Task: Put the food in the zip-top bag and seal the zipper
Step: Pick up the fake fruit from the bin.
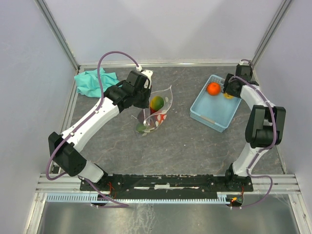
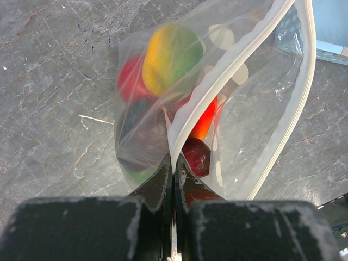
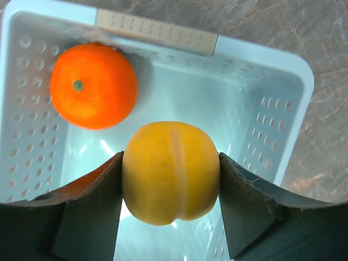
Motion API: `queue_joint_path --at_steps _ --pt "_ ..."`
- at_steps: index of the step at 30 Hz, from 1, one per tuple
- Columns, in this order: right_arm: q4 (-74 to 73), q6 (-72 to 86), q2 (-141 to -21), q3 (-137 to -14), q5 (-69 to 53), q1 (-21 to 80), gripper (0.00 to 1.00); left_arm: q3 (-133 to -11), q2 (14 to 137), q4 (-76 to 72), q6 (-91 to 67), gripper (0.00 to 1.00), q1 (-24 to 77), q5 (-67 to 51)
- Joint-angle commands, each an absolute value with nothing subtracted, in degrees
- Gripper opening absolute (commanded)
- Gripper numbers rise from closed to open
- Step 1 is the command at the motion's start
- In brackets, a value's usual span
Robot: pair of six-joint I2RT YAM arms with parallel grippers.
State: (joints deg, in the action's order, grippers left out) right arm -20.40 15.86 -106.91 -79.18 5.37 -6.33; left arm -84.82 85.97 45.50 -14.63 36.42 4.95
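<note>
**A:** Our left gripper has its jaws pressed fully together on the whitish zip strip of the clear dotted plastic bag. The bag stands open-mouthed left of the counter's centre, toward the far edge.

**B:** Our right gripper is spread to a fruit's width and clamps the glossy yellow toy fruit. It is over the light-blue perforated plastic basket by the far right corner, and the round orange toy fruit lies in the basket just beside it.

**A:** Our pinch on the strip worries us, because it grips only thin film. If that slips, we think the mouth sags and the yellow fruit meets the rim rather than the opening.

**B:** The yellow fruit is also smooth and round and is held only at its sides, so we could squeeze it out on the way across. The bag already holds the yellow-green toy fruit and the dark maroon toy fruit, with red ones among them. A late arrival may sit against the strip and stop it from closing.

**A:** We work on a dark grey, stone-veined counter, flat enough that a dropped fruit would probably roll. A crumpled teal cloth lies at the far left corner.

**B:** Pale plain walls close us in on three sides, with metal posts at the far corners and a metal rail along the near edge.
</note>
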Motion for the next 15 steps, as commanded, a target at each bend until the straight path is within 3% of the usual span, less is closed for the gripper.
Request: queue_joint_path --at_steps 1,15 --pt "-21.19 18.99 -98.08 -75.08 0.84 -4.73 0.59 -86.25 83.80 44.98 -12.45 0.03 36.12 5.77" --pt "-27.02 24.64 -76.75 -69.93 -1.17 13.56 0.59 -86.69 83.09 44.30 -12.74 0.03 36.14 3.69"
